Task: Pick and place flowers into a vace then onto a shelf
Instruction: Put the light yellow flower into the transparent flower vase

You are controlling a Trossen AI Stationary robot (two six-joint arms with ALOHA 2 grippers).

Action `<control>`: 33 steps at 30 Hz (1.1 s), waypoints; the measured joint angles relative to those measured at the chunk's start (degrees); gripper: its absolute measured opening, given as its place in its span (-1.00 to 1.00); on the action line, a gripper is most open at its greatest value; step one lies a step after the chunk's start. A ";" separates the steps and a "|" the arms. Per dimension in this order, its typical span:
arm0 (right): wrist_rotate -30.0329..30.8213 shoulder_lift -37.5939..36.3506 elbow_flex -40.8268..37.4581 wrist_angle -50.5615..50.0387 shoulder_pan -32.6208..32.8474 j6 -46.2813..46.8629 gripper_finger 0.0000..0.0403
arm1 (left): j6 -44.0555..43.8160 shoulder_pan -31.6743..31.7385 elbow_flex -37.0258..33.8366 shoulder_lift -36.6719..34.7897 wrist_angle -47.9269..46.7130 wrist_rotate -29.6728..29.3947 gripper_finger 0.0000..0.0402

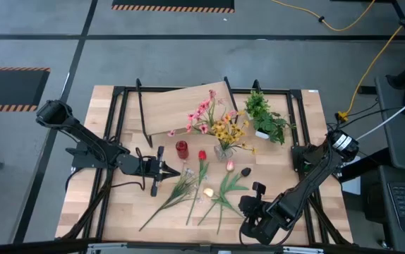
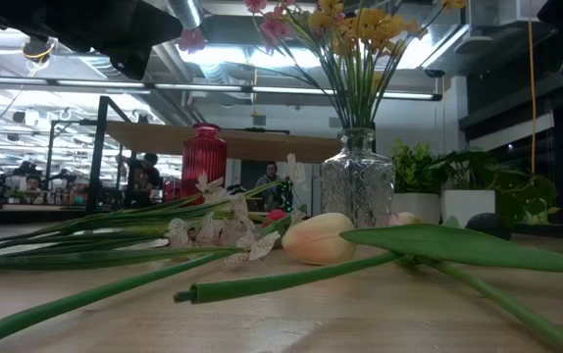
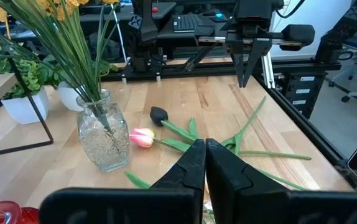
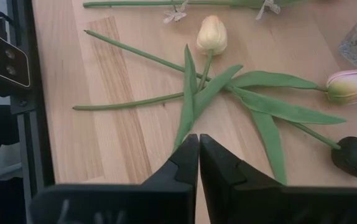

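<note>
Fingers (image 4: pixel 198 163) together, empty; flowers (image 4: pixel 228 87): green-leaved stems flat on table.

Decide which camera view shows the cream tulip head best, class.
The right wrist view: the cream tulip shows whole, with stem. The low view shows it close, side-on; the high view tiny; the left wrist view only a sliver.

No text, label, brand, number or sign can be read on anything in view.
</note>
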 joint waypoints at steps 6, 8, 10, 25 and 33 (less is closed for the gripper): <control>0.01 0.00 0.00 -0.02 0.00 -0.05 -0.91 | 0.00 0.00 0.00 0.00 0.00 0.00 -0.96; 0.01 0.00 0.00 -0.02 0.00 -0.05 -0.91 | 0.00 0.00 0.00 0.00 0.00 0.00 -0.96; 0.01 0.00 0.00 -0.02 -0.02 -0.05 -0.91 | 0.00 0.00 0.00 0.00 0.00 0.00 -0.96; 0.03 0.00 -0.04 0.16 -2.30 -0.07 -0.44 | -0.01 0.01 0.00 0.00 -0.03 0.00 -0.96; -0.02 0.00 -0.04 3.31 -2.44 -0.07 -0.09 | -0.02 0.00 0.00 0.00 -1.23 0.00 -0.96</control>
